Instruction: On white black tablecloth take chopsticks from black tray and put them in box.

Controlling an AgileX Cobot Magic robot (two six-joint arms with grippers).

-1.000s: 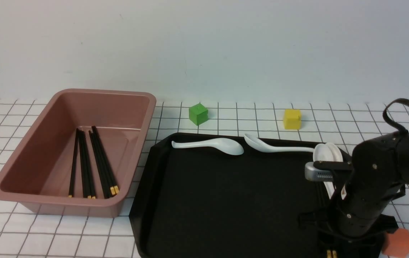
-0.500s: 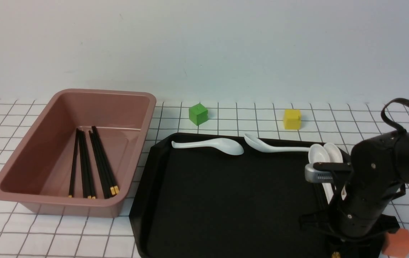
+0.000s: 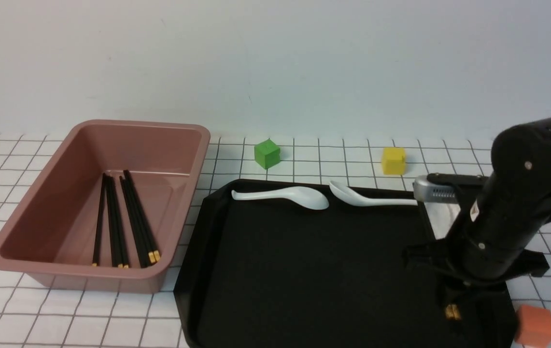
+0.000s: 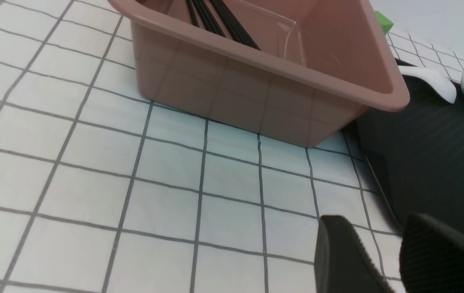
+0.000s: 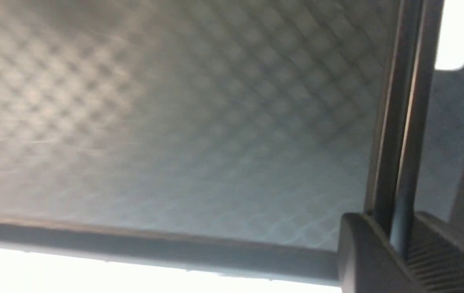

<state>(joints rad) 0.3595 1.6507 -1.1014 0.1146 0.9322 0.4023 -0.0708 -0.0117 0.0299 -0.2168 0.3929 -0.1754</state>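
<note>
The thin black gold-ended chopsticks [image 5: 398,122] were pinched in the right gripper's [image 5: 398,248] closed fingers at the glossy black tray's [image 3: 304,270] near right corner. A level carry to the brownish-pink plastic box [image 3: 87,282] left of that tray was advisable. The left gripper [image 4: 382,260], parted, held nothing.

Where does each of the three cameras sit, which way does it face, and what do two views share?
Front view: between the arms, facing forward over the tablecloth to the wall; only the right arm shows.
Left wrist view: behind the left gripper, looking down past it at the box.
Right wrist view: behind the right gripper, close over the black tray; the gripper clamps chopsticks.
Shared: front and left wrist views both show the box and black tray.
</note>
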